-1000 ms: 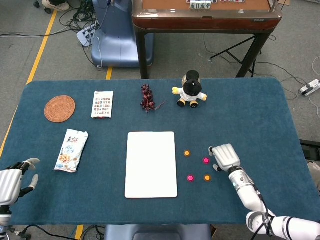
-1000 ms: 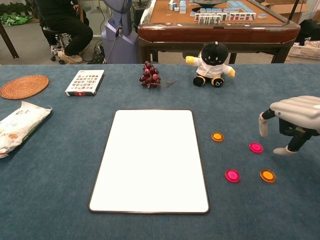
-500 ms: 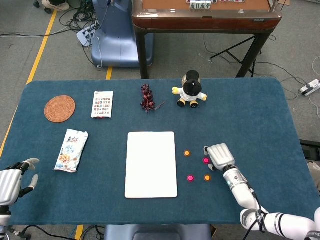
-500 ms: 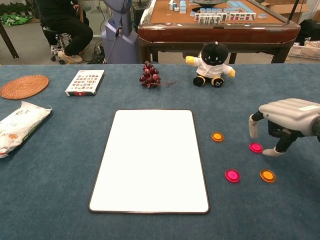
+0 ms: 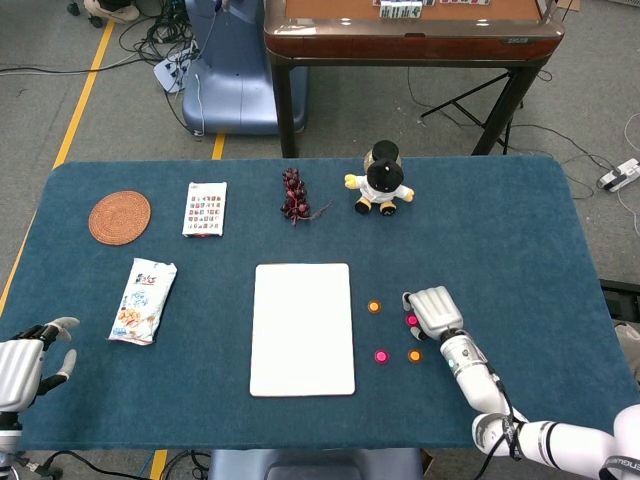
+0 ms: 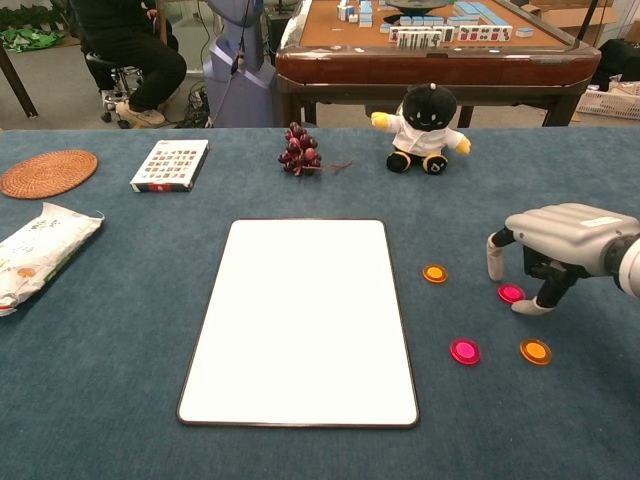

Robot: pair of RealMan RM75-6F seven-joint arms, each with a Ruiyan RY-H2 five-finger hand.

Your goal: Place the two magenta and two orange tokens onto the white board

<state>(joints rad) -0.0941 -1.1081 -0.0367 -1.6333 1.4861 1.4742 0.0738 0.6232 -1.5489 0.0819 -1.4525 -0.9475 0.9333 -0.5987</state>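
Observation:
The white board (image 5: 303, 329) (image 6: 300, 318) lies flat at the table's middle with nothing on it. To its right sit an orange token (image 5: 374, 307) (image 6: 435, 273), a magenta token (image 5: 381, 356) (image 6: 464, 351), another orange token (image 5: 415, 355) (image 6: 535, 351) and a second magenta token (image 5: 411, 321) (image 6: 511, 293). My right hand (image 5: 432, 311) (image 6: 555, 243) hovers over that second magenta token, fingers arched down around it and apart, holding nothing. My left hand (image 5: 25, 365) rests open at the table's near left corner.
Along the back stand a plush toy (image 5: 383, 179), a bunch of grapes (image 5: 293, 194), a card box (image 5: 205, 208) and a woven coaster (image 5: 119, 217). A snack bag (image 5: 144, 299) lies left of the board. A wooden table (image 5: 410, 35) stands behind.
My right hand has slid left and a little forward, from beside the far magenta token to over it. The tokens and left hand have not moved.

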